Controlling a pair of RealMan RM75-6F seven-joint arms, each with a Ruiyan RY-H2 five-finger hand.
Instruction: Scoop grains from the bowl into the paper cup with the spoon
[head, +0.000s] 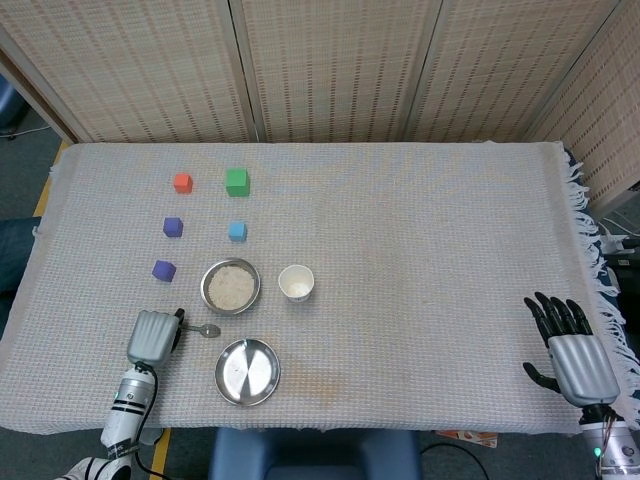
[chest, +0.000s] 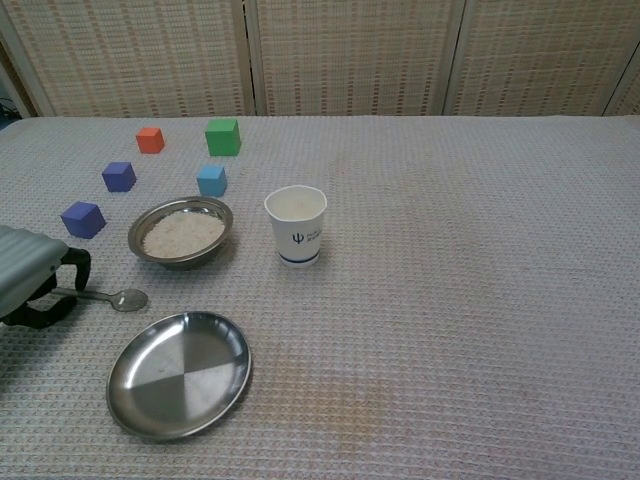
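Observation:
A steel bowl (head: 231, 287) (chest: 182, 232) of pale grains stands left of centre. A white paper cup (head: 296, 283) (chest: 296, 226) is upright just to its right. The metal spoon (head: 205, 331) (chest: 115, 298) lies on the cloth in front of the bowl, its scoop end pointing right. My left hand (head: 152, 337) (chest: 30, 285) is at the spoon's handle end, with dark fingers curled round the handle. My right hand (head: 570, 345) rests far off at the table's right edge, fingers spread and holding nothing. It is outside the chest view.
An empty steel plate (head: 247, 371) (chest: 180, 373) lies near the front edge, right of my left hand. Coloured blocks stand behind the bowl: red (chest: 150, 139), green (chest: 222, 136), light blue (chest: 211, 180) and two purple (chest: 119, 176) (chest: 82, 219). A woven cloth (head: 420, 250) covers the table.

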